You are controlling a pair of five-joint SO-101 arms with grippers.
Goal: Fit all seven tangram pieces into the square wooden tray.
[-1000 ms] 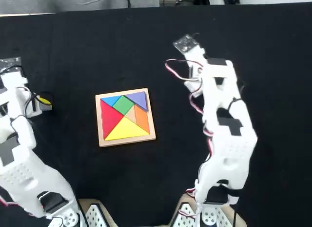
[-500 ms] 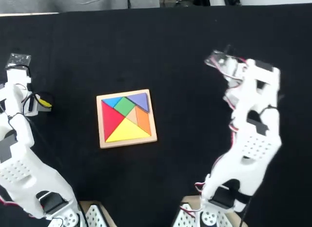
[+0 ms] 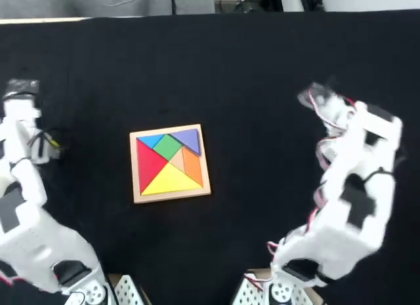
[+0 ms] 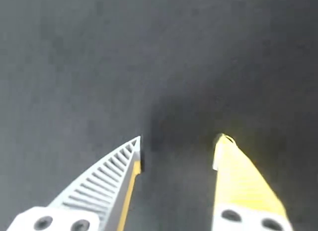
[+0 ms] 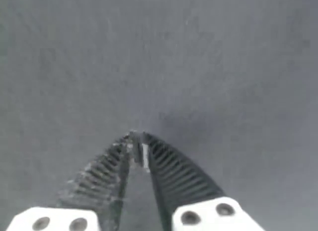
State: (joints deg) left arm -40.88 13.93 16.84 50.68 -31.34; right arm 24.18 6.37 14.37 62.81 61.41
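Note:
The square wooden tray (image 3: 135, 180) lies on the black table, left of centre. Inside it sit a red triangle (image 3: 149, 162), a yellow triangle (image 3: 169, 180), a green square (image 3: 168, 146), a blue piece (image 3: 149, 140), a purple piece (image 3: 187, 138), an orange piece (image 3: 191, 162) and a small tan triangle (image 3: 176, 157), packed flat. My left gripper (image 4: 180, 141) is open over bare black cloth, well left of the tray. Over bare cloth far right of the tray, my right gripper (image 5: 136, 137) is shut with nothing in it.
The left arm (image 3: 23, 187) stands along the table's left edge. The right arm (image 3: 354, 180) rises at the right side. Black cloth (image 3: 249, 69) covers the whole table. The arm bases (image 3: 262, 292) sit at the near edge.
The right arm has swung to the right, away from the tray. The left arm has shifted only slightly. The pieces in the tray stay as they were.

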